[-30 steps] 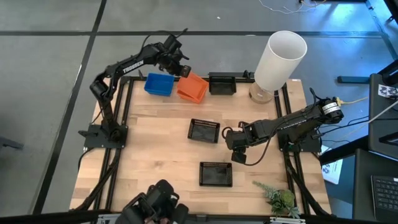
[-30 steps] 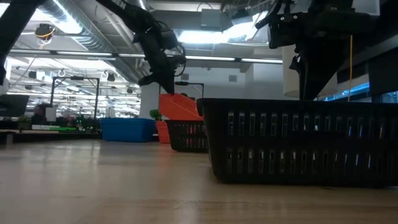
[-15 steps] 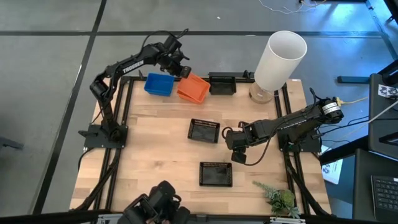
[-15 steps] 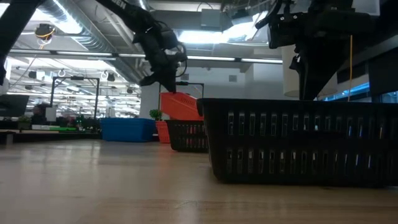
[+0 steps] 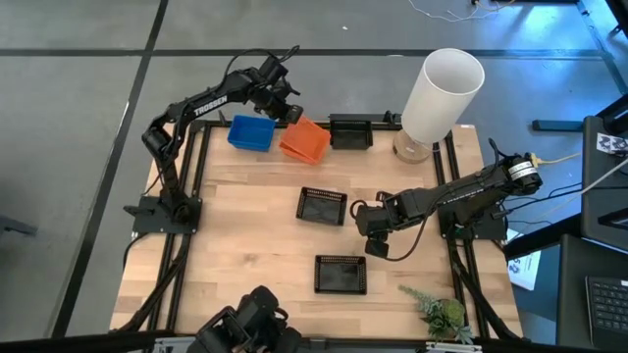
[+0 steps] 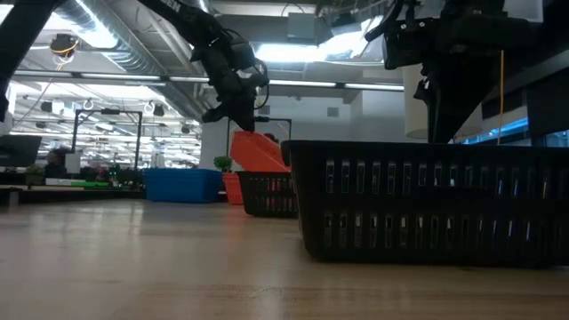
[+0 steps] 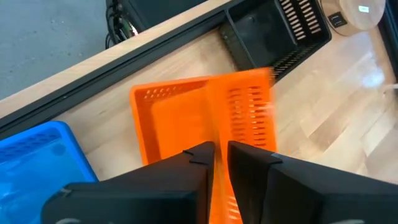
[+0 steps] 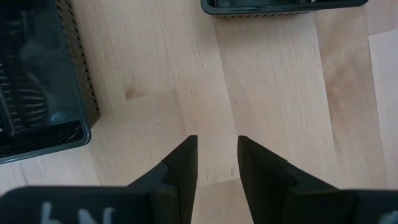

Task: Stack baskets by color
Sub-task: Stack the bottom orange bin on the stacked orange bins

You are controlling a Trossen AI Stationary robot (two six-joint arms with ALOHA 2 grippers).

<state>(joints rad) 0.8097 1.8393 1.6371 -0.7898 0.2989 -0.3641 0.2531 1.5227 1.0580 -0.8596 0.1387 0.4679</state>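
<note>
At the table's far left lies a blue basket (image 5: 251, 133). Right of it sits an orange basket (image 7: 165, 124), and a second orange basket (image 7: 245, 109) leans tilted over it. My left gripper (image 7: 217, 152) (image 5: 286, 112) is above them, just opening on the tilted one. Three black baskets rest on their bottoms: one at the far edge (image 5: 350, 130), one mid-table (image 5: 322, 205), one nearer (image 5: 340, 274). My right gripper (image 5: 377, 242) hangs open over bare wood, right of the last two. My left gripper is just loosening on one wall (image 7: 219, 186) of the tilted orange basket between its two fingers, which slant down from the table's far left. The basket hangs tilted below them (image 6: 258, 151), its lower part over the orange basket underneath. Whether the two touch I cannot tell.
A tall white cylinder (image 5: 442, 93) stands at the far right corner. A small green plant (image 5: 440, 312) lies near the front right edge. Bare wood stretches across the table's left and front.
</note>
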